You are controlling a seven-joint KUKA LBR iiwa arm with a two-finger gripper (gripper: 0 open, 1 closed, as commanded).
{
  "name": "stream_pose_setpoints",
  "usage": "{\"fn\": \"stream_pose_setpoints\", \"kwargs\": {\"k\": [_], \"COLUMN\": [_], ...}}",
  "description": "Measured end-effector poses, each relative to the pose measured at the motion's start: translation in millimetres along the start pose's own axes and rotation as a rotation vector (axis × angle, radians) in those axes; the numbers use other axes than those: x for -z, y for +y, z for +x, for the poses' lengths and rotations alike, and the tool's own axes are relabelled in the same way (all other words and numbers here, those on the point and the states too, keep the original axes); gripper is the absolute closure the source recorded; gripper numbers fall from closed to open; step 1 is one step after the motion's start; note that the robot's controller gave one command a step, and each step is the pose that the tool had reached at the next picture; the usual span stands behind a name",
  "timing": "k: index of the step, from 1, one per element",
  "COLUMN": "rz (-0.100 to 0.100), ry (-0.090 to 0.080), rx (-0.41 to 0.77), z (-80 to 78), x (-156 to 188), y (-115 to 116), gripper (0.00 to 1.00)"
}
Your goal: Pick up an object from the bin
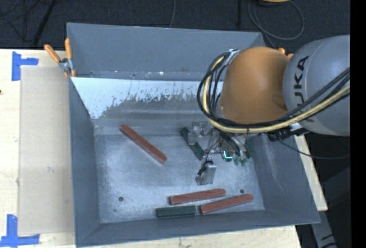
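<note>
grey metal bin (80, 127), floor scuffed and speckled, dark carpet and loose cables beyond its back wall. gripper (206, 162) hangs low over the floor right of centre, tucked under the arm's orange cover (251, 84) and looped cables. the cover and wrist hide much of it, so i cannot tell how far open it stands or whether it holds anything. nearest thing is a short dark bar (192, 141), tilted, just beside the gripper on its upper left; cannot tell if the two touch. toward the front wall, near the gripper's lower end but apart from it, three pieces lie close together. the upper reddish-brown bar (197, 196) sits just beside the lower reddish-brown bar (226, 203), which trails off right. a dark green bar (175, 212) lies flat at the lower bar's left end. well apart, left of centre, a long reddish-brown bar (143, 143) lies alone on a diagonal.
</note>
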State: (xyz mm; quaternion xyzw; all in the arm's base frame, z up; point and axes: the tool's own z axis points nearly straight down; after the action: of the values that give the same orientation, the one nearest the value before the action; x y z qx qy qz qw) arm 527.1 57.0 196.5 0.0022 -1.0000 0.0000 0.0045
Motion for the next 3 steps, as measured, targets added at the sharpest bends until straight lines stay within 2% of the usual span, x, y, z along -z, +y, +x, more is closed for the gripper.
{"fn": "stream_pose_setpoints", "kwargs": {"k": [1, 2, 3], "rz": [0.001, 0.000, 0.001], "ry": [0.001, -0.006, -0.010], "rx": [0.077, -0.040, -0.069], "z": [37.0, 38.3, 21.6], "x": [-131.1, -127.3, -126.6], "y": [-0.1, -45.9, -99.2], "gripper": [0.00, 0.00, 0.00]}}
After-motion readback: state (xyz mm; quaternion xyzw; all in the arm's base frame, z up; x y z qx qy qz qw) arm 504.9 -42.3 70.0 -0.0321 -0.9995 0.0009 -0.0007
